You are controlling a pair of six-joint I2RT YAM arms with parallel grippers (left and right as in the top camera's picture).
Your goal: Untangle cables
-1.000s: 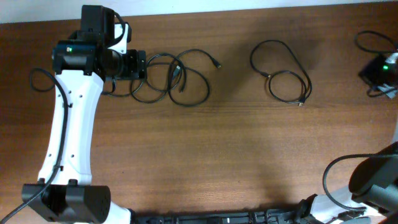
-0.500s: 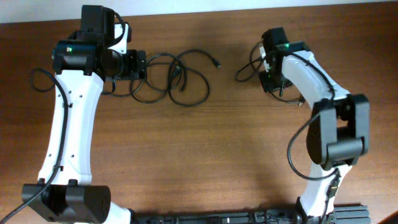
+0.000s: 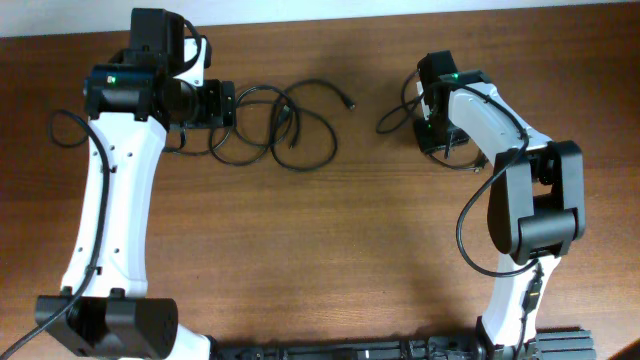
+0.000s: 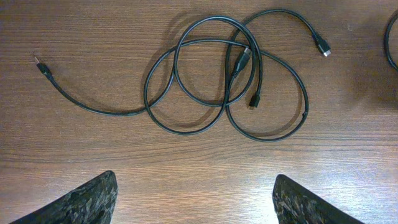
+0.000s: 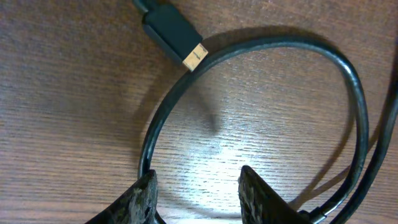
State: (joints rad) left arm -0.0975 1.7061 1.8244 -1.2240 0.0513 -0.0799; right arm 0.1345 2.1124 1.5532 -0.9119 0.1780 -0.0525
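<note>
A tangle of black cables [image 3: 300, 125] lies in overlapping loops at the back left; in the left wrist view [image 4: 217, 81] its plugs show inside and beside the loops. My left gripper [image 3: 224, 105] is open and empty at the tangle's left end, its fingers [image 4: 196, 205] apart over bare wood. A separate black cable [image 3: 395, 119] lies at the back right, mostly hidden under my right arm. My right gripper [image 3: 435, 135] hovers low over it, open, with the cable's loop [image 5: 249, 46] and gold-tipped plug [image 5: 177, 38] just ahead of its fingers [image 5: 199, 199].
The brown wooden table [image 3: 330, 250] fills the view. One plug end of the tangle [image 3: 348, 102] points toward the right arm. The right arm's own thick wire [image 3: 470, 215] arcs beside its elbow. The table's back edge [image 3: 330, 18] runs close behind both grippers.
The right arm swung in from the right edge onto the separate cable, covering most of it. A loop of the arm's own wire now sticks out to the left. The left arm has not moved.
</note>
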